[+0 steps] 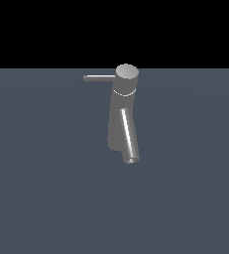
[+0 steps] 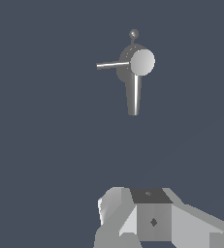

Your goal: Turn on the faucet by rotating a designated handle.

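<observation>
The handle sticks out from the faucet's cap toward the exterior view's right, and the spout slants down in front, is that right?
Not quite. In the exterior view the handle sticks out toward that view's left from the faucet cap; the spout does slant down in front.

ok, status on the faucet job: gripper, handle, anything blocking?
Gripper partly in frame in the wrist view, well clear of the faucet, open or shut unclear. Handle untouched, pointing to the exterior view's left. No obstruction visible.
</observation>
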Robot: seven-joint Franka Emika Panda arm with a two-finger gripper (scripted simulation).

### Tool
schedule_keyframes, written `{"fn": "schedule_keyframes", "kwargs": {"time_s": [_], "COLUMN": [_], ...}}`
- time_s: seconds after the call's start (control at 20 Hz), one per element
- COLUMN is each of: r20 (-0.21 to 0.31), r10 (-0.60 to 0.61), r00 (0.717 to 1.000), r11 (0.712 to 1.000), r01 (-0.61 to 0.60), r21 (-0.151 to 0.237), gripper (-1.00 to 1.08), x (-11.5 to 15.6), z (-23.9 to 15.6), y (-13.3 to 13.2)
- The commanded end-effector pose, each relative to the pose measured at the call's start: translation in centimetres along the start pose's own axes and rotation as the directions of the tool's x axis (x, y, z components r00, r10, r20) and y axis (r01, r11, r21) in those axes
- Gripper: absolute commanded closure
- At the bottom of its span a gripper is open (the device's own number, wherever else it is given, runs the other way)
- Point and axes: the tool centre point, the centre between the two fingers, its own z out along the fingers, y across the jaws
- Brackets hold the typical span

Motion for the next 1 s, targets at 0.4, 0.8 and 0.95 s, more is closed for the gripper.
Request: {"fn": "schedule_keyframes", "kwargs": {"time_s": [0.4, 0.8, 0.95], "r20": [-0.013, -0.049, -0.066], "r10": [0.045, 0.181, 0.252], "r00": [0.999, 0.982, 0.966], "r11": [0.999, 0.982, 0.965], "r01": [-0.045, -0.177, -0.245], "r21": [0.015, 0.062, 0.089], "gripper": [1.08, 1.08, 1.08], "x": [0.3, 1.5, 2.2], "z": [0.8, 3.2, 4.5], "y": [-0.4, -1.5, -2.0]}}
